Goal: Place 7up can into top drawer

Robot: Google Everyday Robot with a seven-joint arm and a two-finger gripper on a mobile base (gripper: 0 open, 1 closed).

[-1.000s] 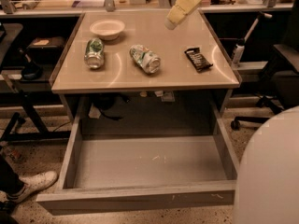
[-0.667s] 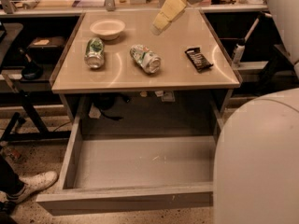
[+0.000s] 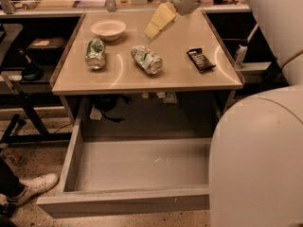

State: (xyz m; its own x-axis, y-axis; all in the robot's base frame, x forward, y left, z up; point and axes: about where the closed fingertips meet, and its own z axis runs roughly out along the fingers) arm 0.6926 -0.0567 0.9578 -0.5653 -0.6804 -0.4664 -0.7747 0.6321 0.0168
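From the camera view I have the gripper [image 3: 157, 23] hanging over the back of the tan tabletop [image 3: 189, 77], just right of the white bowl [image 3: 108, 29], touching nothing; whether it is open or closed I cannot tell. The 7up can [image 3: 147, 59] lies on its side mid-table, between the darker green can [image 3: 95, 54] and a dark snack bar [image 3: 200, 60]. Below, the top drawer [image 3: 123, 203] stands pulled out.
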